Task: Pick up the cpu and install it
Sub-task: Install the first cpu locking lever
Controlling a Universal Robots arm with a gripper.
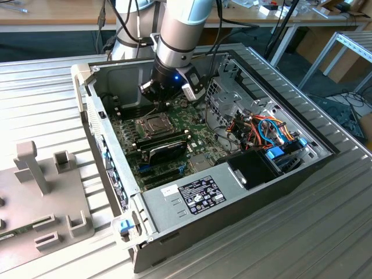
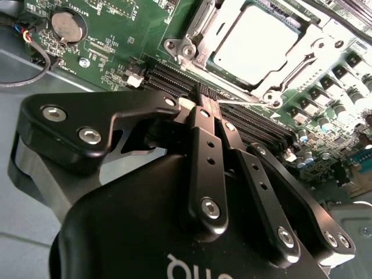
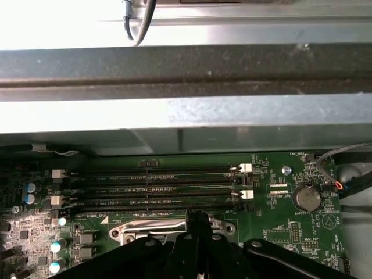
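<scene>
The cpu [image 2: 256, 43] is a dull silver-grey square lying flat inside the hinged metal socket frame [image 2: 192, 40] on the green motherboard [image 1: 195, 136]. In the exterior view the cpu [image 1: 153, 122] sits near the middle of the open computer case, and my gripper [image 1: 161, 107] hangs just above and behind it. The black fingers [image 2: 204, 125] are pressed together with nothing between them, so my gripper [image 2: 206, 93] is shut over the memory slots [image 2: 244, 119] beside the socket. In the first wrist view my gripper [image 3: 197, 216] points down at the edge of the socket frame [image 3: 139, 229].
The case wall [image 3: 186, 75] rises close behind the memory slots [image 3: 157, 186]. A long black module [image 1: 165, 148] lies in front of the socket. A drive cage [image 1: 224, 96] and coloured cables [image 1: 267, 131] fill the exterior view's right. A grey fixture [image 1: 40, 197] stands outside the case.
</scene>
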